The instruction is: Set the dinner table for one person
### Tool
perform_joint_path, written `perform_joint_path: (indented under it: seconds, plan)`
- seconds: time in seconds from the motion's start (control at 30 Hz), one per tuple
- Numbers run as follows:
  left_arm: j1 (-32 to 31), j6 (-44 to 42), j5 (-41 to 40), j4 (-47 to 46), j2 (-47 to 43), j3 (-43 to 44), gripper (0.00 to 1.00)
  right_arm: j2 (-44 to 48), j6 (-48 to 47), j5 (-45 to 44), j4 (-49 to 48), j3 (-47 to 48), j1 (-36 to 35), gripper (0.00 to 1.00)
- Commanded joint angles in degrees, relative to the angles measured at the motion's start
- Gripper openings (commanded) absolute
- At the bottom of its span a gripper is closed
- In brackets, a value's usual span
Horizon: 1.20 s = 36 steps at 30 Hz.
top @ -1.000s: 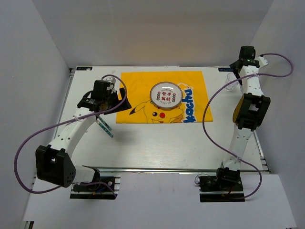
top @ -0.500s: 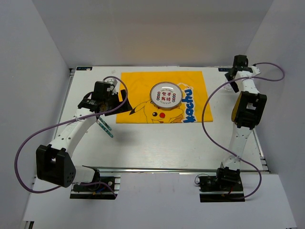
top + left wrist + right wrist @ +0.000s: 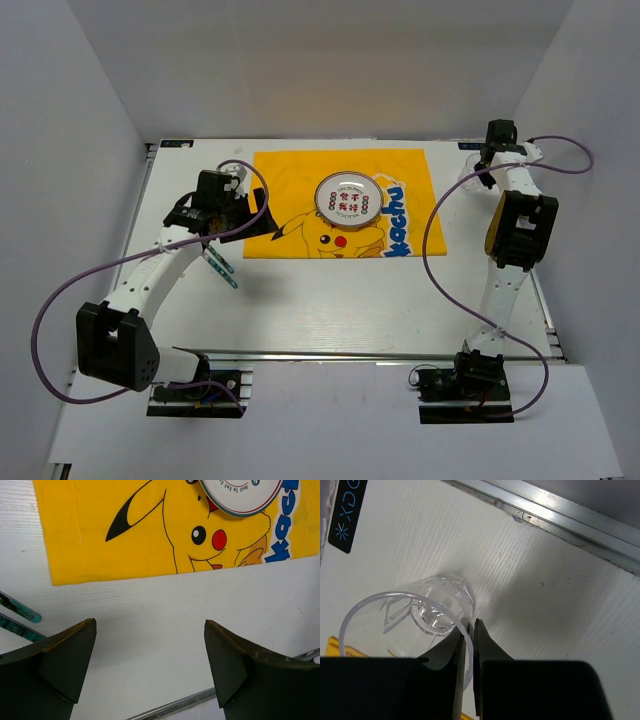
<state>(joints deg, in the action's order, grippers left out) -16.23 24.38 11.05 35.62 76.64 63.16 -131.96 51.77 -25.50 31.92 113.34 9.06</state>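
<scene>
Glass (image 3: 437, 612) (clear, faceted) on ribbed table (image 3: 545, 580).

You are looking at a robotics lab cell, not a home: plain white panel walls (image 3: 70, 200) box in the white desk (image 3: 330, 300), a metal rail (image 3: 350, 355) runs along its near edge, and the left arm (image 3: 150, 275) and right arm (image 3: 520, 225) are bolted there on black plates (image 3: 195, 395), purple cables (image 3: 426, 235) looping off them.
</scene>
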Motion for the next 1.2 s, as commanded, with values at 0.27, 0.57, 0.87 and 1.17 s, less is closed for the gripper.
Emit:
perform_joint_path:
  seconds: [0.27,0.57,0.87,1.17]
  plan:
    - [0.32,1.11,-2.88,-0.28,-1.32,-0.49,0.98,-5.47,-12.29,18.09,-9.43,16.96,-5.10,0.00]
    - [0.32,1.02,-2.70,-0.46,-0.44,-1.02,0.98,-9.28,-15.29,20.31,-13.29,16.03,-11.43,0.00]
    - [0.32,0.93,-1.91,-0.72,-0.44,-1.19,0.98,-8.40,-17.14,14.87,-12.94,15.42,-13.19,0.00]
    - [0.32,0.84,-2.00,-0.46,-0.53,-1.10,0.98,-6.11,-18.72,12.22,-10.13,15.07,-13.45,0.00]
